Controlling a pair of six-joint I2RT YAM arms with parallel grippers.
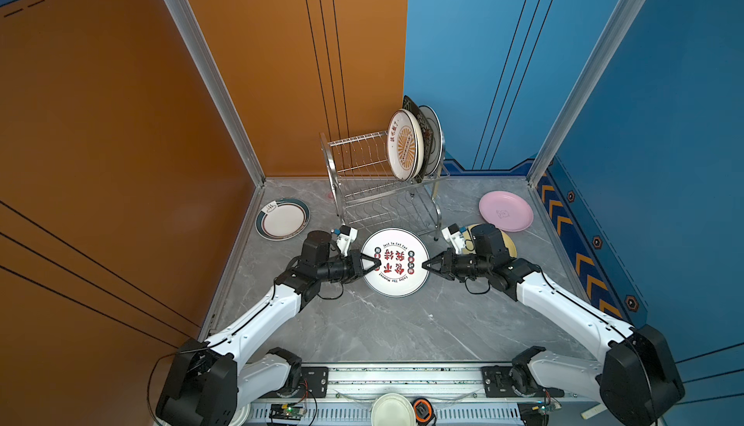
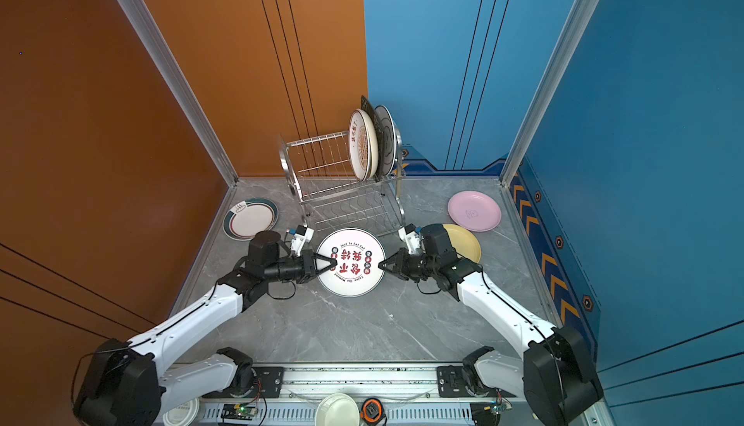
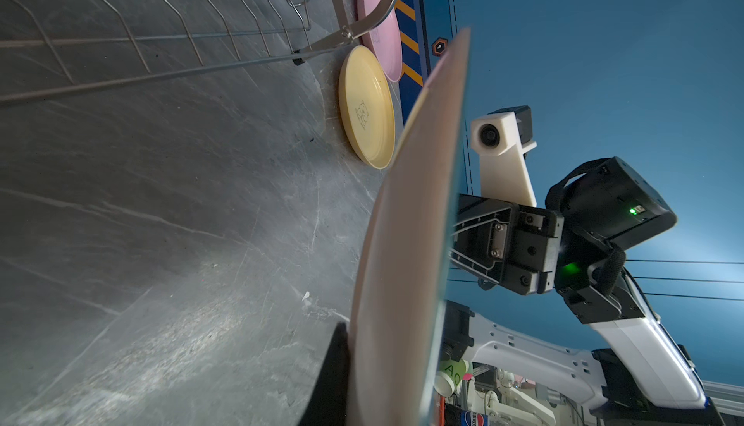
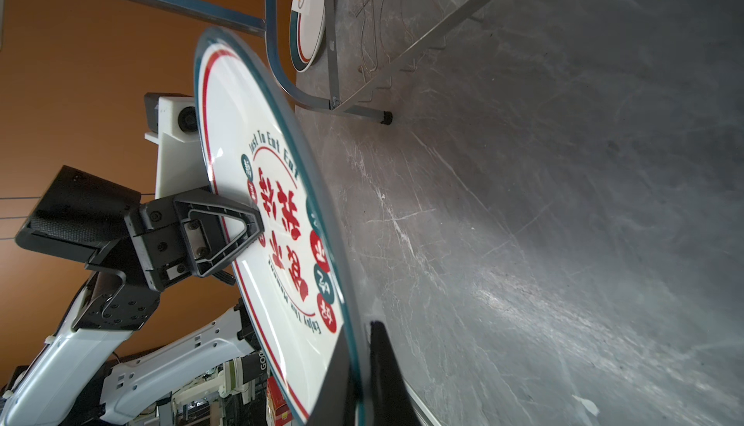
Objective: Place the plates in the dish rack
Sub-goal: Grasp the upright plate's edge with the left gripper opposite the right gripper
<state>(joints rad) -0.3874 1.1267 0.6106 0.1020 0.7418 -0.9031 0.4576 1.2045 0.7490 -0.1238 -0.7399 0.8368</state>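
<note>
Both jaws pinch the red-lettered plate (image 1: 394,262), rim inside each; raise them evenly so you avoid twisting.

words on the plates
the white plate (image 4: 241,130) reads "just to eat eat" along one curve and "enjoy the moment" along the other, around large red chinese characters; the sunburst plate (image 1: 404,144) bears red characters too small to read.

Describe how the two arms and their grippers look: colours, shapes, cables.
Both arms match: the left arm and right arm have white links, black joints and thin black cables alongside. The left gripper and right gripper are black with triangular open-frame fingers, each beside a white camera mount.
</note>
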